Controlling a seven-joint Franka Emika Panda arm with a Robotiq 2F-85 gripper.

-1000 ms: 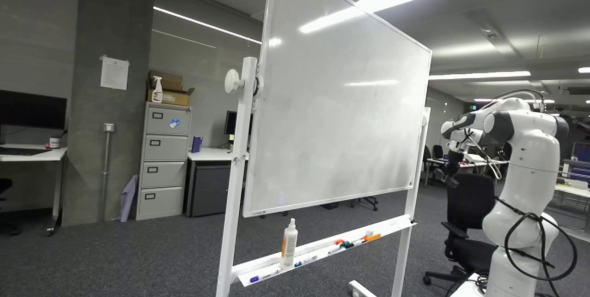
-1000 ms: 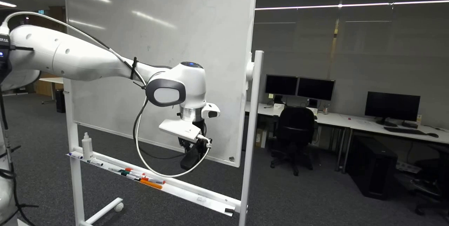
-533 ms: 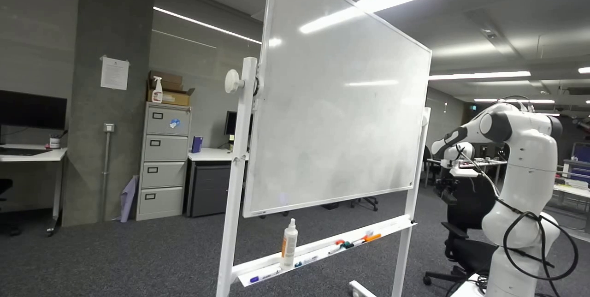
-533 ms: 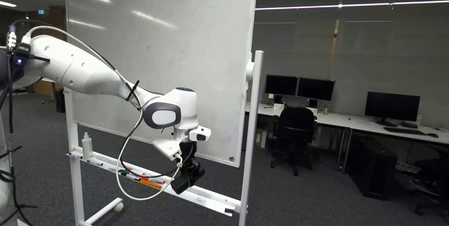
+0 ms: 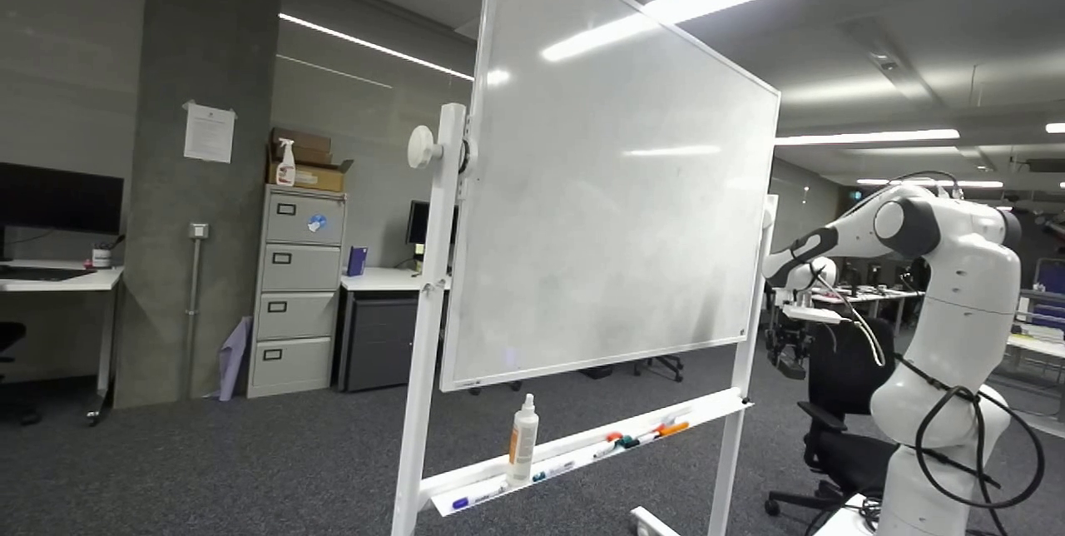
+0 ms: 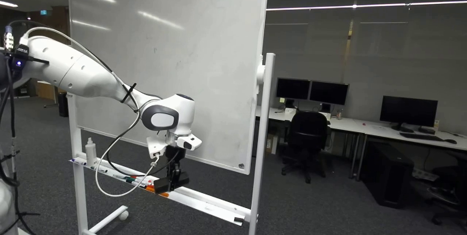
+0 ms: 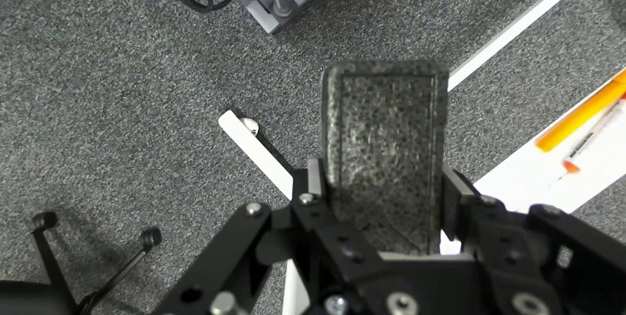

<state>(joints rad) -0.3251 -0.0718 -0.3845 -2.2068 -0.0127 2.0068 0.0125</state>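
My gripper (image 7: pixel 384 180) is shut on a dark, speckled block that looks like a whiteboard eraser (image 7: pixel 386 129), its sides between the two fingers. In an exterior view the gripper (image 6: pixel 174 182) points down in front of the lower part of the whiteboard (image 6: pixel 175 45), and the eraser (image 6: pixel 161 186) overlaps the marker tray (image 6: pixel 211 207) there. How far it hangs from the tray is hard to judge. An orange marker (image 7: pixel 577 114) and a white one with a red tip (image 7: pixel 570 166) lie on the tray, right of the eraser in the wrist view. Faint marks show on the board.
A spray bottle (image 5: pixel 522 440) stands on the tray, in both exterior views. The board's side post (image 6: pixel 262 136) and a wheeled foot (image 7: pixel 254 151) are near. An office chair (image 5: pixel 849 386) stands behind the arm. A white cable (image 6: pixel 105 191) loops below the wrist.
The arm came down from in front of the board, then swung left in one exterior view, over the tray's markers. The wrist has turned. The eraser has stayed in the grip.
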